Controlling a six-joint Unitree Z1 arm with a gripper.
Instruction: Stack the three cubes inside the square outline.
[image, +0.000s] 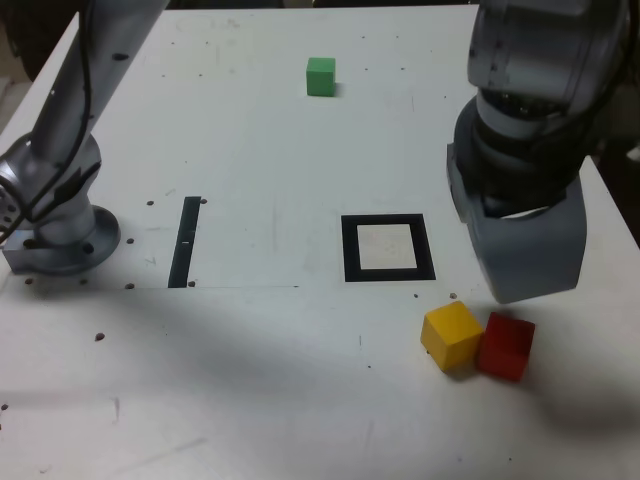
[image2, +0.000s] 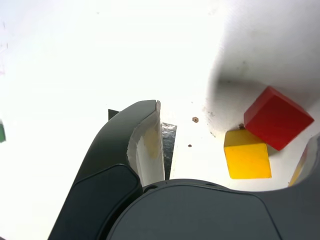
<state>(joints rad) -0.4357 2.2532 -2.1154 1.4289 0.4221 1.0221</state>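
Table (image: 250, 130), white w/ small dark specks, carries everything. Arm base (image: 60, 235) sits at exterior view's left. Gripper (image: 520, 250) hangs over the table at exterior view's right, jaws spread wide, nothing between them; in wrist view the gripper (image2: 235, 150) frames two cubes. Square outline (image: 388, 248), black frame w/ pale centre, unoccupied, near mid-table. Thin black strip (image: 186, 241) lies well to its left in exterior view. Yellow cube (image: 452, 336) & red cube (image: 506, 346) touch each other, just below-right of outline. Green cube (image: 320, 76) far back, alone.
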